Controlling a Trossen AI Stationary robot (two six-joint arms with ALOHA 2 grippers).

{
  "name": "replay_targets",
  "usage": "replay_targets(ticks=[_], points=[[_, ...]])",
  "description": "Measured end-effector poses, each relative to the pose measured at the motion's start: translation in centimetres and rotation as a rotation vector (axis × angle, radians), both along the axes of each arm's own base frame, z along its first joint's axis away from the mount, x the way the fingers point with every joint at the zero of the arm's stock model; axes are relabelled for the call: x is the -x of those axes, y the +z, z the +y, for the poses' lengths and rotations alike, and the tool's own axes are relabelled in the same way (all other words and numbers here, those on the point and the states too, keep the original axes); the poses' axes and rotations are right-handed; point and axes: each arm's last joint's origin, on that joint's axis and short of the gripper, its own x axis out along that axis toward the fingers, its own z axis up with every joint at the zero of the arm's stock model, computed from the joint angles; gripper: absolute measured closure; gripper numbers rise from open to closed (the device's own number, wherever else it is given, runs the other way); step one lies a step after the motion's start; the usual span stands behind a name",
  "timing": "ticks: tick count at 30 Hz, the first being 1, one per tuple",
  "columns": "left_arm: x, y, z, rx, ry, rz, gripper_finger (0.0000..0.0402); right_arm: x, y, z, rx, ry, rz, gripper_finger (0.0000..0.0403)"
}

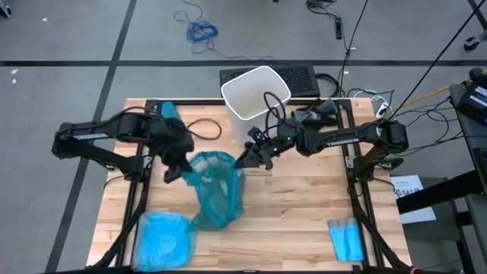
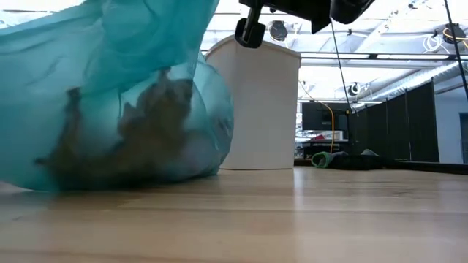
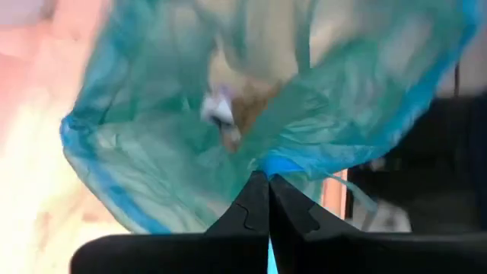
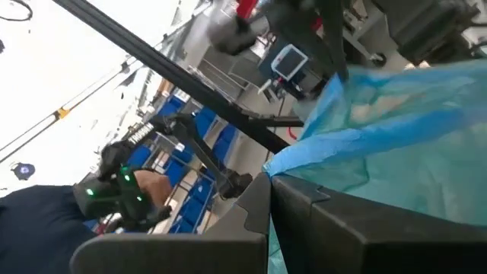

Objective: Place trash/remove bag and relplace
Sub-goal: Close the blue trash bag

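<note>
Teal bag (image 1: 214, 186) at the centre of the worktop (image 1: 297, 213), resting on the wood, with crumpled trash (image 2: 139, 124) showing through its lower part. Left end effector (image 1: 176, 166) clenched on the bag's left rim; right end effector (image 1: 251, 156) clenched on its right rim, the mouth held between them. White bin (image 1: 255, 93) stands beyond, at the far edge. Pale blue bag (image 1: 163, 240) lies near left; folded blue sheet (image 1: 348, 240) near right.

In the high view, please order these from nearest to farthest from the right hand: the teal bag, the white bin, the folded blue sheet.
From the right hand:
1. Teal bag: its rim is pinched in this hand, table middle.
2. White bin: behind the hand, at the far edge.
3. Folded blue sheet: near right corner.
</note>
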Motion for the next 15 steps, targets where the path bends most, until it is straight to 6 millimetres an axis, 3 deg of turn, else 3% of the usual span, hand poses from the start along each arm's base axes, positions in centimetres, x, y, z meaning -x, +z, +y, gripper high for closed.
replay_targets(ticks=[5,15], points=[[0.8,0.7,0.3,0.055,0.101,-0.026,0.0377,0.0,0.0,0.0,0.024,0.001,-0.013,0.0403],[4.8,2.8,0.2,0.207,0.296,-0.112,0.0272,0.0,-0.3,0.1,0.043,0.012,0.008,0.0403]])
